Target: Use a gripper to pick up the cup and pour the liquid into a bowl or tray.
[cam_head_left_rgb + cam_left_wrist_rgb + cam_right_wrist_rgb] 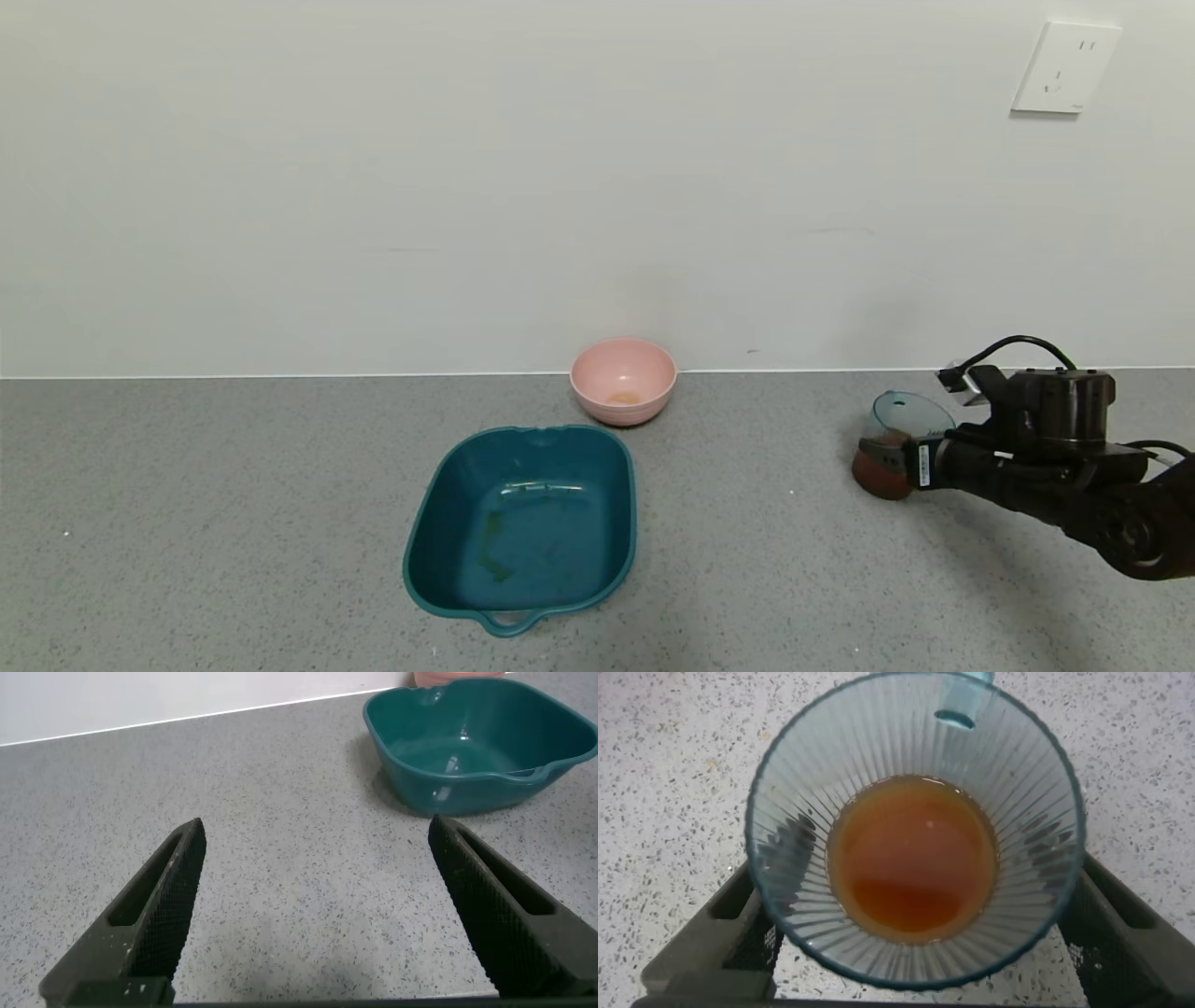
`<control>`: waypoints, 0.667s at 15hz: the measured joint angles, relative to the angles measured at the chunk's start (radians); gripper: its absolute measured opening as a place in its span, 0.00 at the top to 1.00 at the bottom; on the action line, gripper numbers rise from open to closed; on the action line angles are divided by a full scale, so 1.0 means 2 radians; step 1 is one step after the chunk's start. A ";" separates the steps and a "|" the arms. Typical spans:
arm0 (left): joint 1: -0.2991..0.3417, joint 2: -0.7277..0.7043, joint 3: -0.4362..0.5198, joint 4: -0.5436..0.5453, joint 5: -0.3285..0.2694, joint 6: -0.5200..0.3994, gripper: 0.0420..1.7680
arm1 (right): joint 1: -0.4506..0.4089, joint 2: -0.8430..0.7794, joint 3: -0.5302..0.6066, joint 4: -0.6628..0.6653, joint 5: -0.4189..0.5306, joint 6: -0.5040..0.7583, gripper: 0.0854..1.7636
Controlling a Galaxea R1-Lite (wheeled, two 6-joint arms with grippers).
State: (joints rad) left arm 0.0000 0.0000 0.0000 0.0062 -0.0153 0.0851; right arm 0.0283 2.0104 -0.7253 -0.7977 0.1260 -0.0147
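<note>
On the right side of the grey counter (233,523), the right gripper (898,464) had its fingers (719,943) set on either side of the cup (898,446), low on the body. From the wrist camera the two black pads flanked the ribbed wall and appeared to touch it, so I read the cup as pinched between them. The cup stood upright on the counter, or only just above it; I could not tell which. It held reddish-brown liquid (913,854), filling roughly the lower part and leaving a high clear margin below the rim.

I judged the cup to be light, thin-walled and somewhat flexible. A hard squeeze could deform it and push liquid upward. The ribs should give the pads some purchase, but the taper means a low grip could slide upward under load. The small handle tab (955,717) sat on the side away from the gripper, so the body is the practical place to hold.

Off to the left, the left gripper (313,905) hung idle above bare counter with its fingers spread wide.

The teal tray (616,560) lay near the middle of the counter, well apart from the cup, with only traces of residue on its floor. Beyond it, the pink bowl (623,380) stood by the wall (467,187).
</note>
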 joint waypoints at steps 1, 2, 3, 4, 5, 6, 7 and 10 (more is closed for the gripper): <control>0.000 0.000 0.000 0.000 0.000 0.000 0.03 | 0.000 0.002 0.000 0.000 0.000 0.000 0.03; 0.000 0.000 0.000 0.000 0.000 0.000 0.03 | 0.000 0.004 -0.001 0.000 0.000 0.001 0.03; 0.000 0.000 0.000 0.000 0.000 0.000 0.03 | 0.000 0.006 -0.001 -0.001 0.000 0.000 0.03; 0.000 0.000 0.000 0.000 0.000 0.000 0.03 | 0.000 0.007 -0.001 -0.001 0.000 0.001 0.03; 0.000 0.000 0.000 0.000 0.000 0.000 0.03 | -0.001 0.009 -0.001 -0.002 0.000 0.000 0.03; 0.000 0.000 0.000 0.000 0.000 0.000 0.03 | -0.001 0.011 -0.001 -0.003 0.000 0.000 0.03; 0.000 0.000 0.000 0.000 0.000 0.000 0.03 | -0.002 0.013 -0.001 -0.004 0.000 0.000 0.03; 0.000 0.000 0.000 0.000 0.000 -0.001 0.03 | -0.004 0.014 -0.001 -0.009 0.000 0.000 0.03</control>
State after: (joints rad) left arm 0.0000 0.0000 0.0000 0.0062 -0.0153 0.0840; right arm 0.0200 2.0394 -0.7283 -0.8153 0.1264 -0.0149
